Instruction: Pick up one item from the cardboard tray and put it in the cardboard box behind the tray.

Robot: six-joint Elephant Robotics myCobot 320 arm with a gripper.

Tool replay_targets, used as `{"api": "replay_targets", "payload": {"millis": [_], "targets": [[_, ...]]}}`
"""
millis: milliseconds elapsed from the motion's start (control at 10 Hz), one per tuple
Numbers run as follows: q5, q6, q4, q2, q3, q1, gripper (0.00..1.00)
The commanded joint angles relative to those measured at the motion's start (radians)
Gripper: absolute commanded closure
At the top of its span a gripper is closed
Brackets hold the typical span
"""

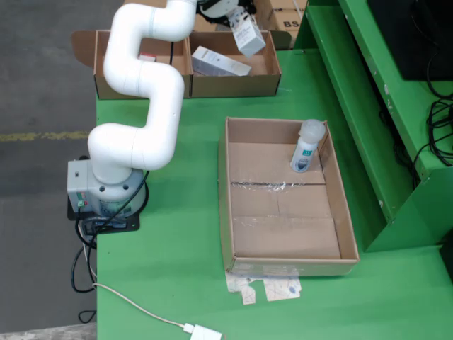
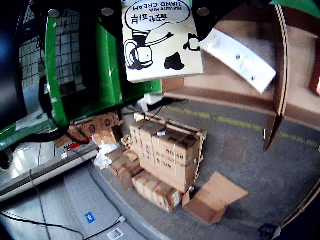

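A green table (image 1: 177, 269) fills most of the fixed view. On it sit a shallow cardboard tray (image 1: 283, 258) at centre right, a divided cardboard box (image 1: 233, 83) along the top edge, the arm's grey base (image 1: 99, 191) at left, and a white cable (image 1: 134, 306) at bottom left.

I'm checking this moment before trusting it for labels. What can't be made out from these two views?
- Gripper, fixed view: cut by the top edge, covered by the hand cream box; whether the jaws are open or shut is unclear.
- Gripper view: the hand cream box hides the fingers.
- Cardboard box, left compartment: the arm hides its contents.
- Bottle in the tray: label too small to read.
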Motion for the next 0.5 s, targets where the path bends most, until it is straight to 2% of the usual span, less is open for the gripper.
{"api": "replay_targets", "payload": {"millis": [0,400], "targets": [[-0.013,-0.035,0.211,0.02,0.028,0.032,1.0],[-0.013,-0.017,0.211,-0.014,0.028,0.033,1.0]]}}
